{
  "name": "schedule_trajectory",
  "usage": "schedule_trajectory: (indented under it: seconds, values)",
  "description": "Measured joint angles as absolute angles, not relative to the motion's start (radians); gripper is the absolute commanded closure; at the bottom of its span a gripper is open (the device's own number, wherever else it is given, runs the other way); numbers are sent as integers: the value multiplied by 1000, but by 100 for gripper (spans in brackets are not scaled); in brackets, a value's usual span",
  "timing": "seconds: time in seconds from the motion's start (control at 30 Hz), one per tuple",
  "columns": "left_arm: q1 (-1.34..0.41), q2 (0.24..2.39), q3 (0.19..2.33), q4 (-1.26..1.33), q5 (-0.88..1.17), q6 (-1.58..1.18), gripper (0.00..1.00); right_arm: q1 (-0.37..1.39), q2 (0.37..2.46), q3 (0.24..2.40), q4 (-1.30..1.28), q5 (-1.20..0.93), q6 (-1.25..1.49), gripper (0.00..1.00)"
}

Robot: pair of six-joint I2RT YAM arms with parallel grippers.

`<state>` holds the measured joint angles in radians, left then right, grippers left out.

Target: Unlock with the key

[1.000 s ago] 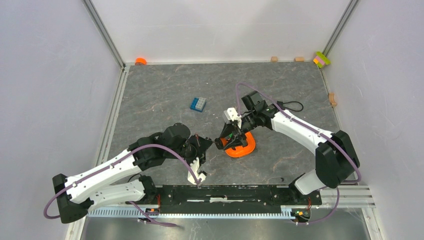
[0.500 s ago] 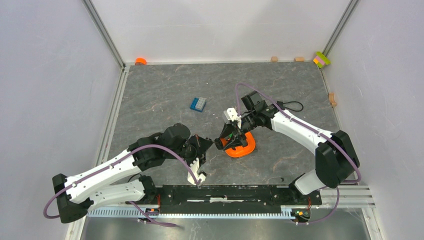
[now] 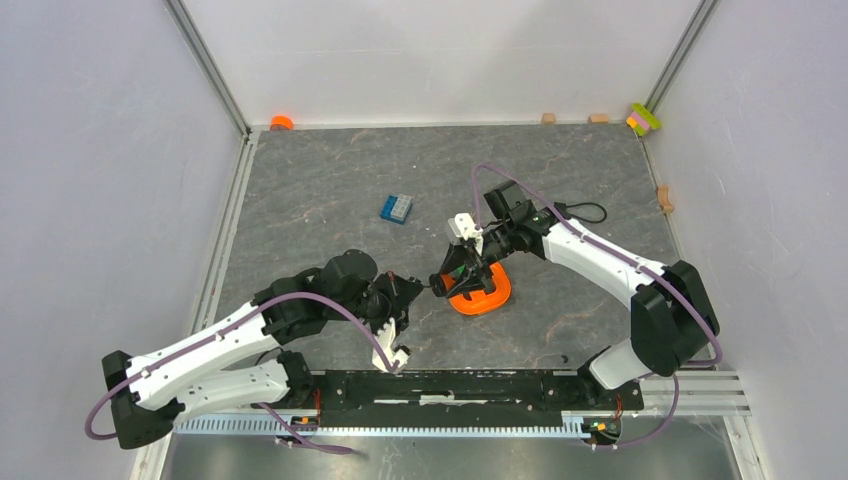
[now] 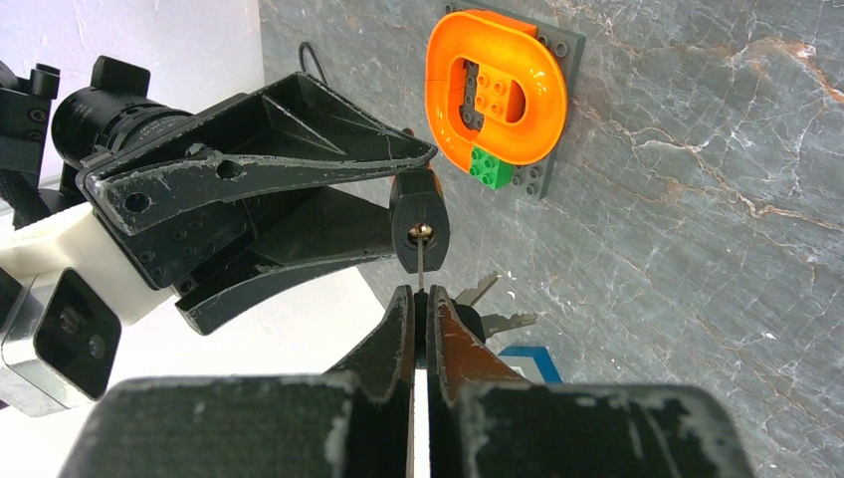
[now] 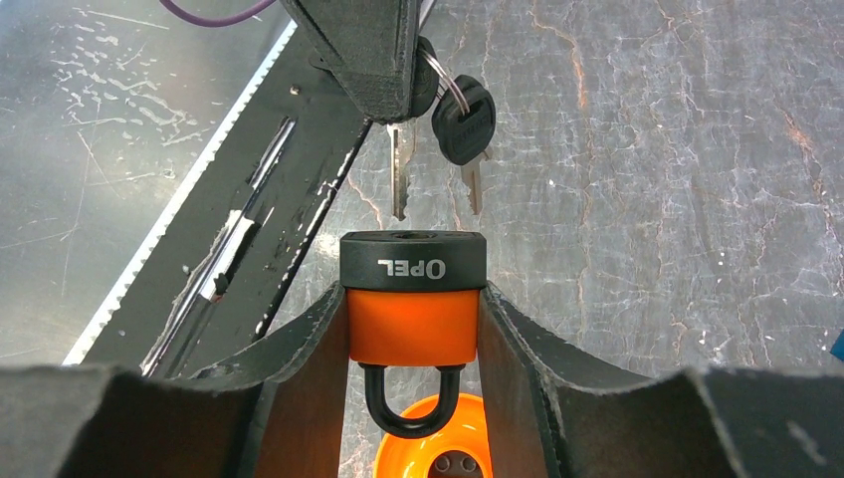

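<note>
The grey marbled counter fills the middle of the top view. The left arm reaches in from the lower left and the right arm from the right, and they meet just below the centre of the frame. Beside that meeting point, slightly to its right, an orange ring-shaped piece lies flat on a small grey studded plate. In the left wrist view, at the upper centre, a green brick sits at the ring's lower edge. A blue brick lies alone above and to the left of the grippers. The right gripper has its jaws clamped on the orange sides of the padlock. In the right wrist view the padlock's black shackle points to the bottom of the frame and its black lettered end to the top. The left gripper has its jaws pressed together on the key. Its thin silvery blade rises from between the jaws in the lower centre of the left wrist view and points at, but is just short of, the keyhole in the padlock's end. It has not entered yet. A spare key with a black head hangs on a ring beside the left gripper, at the top of the right wrist view.
</note>
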<state>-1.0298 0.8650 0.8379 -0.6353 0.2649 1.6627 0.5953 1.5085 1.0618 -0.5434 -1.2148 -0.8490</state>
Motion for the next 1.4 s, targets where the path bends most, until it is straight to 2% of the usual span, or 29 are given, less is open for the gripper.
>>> schedule_trajectory:
  seconds: [1.4]
  values:
    - [-1030, 891, 838, -609, 264, 1662, 98, 595, 1508, 1062, -531, -1219, -841, 100]
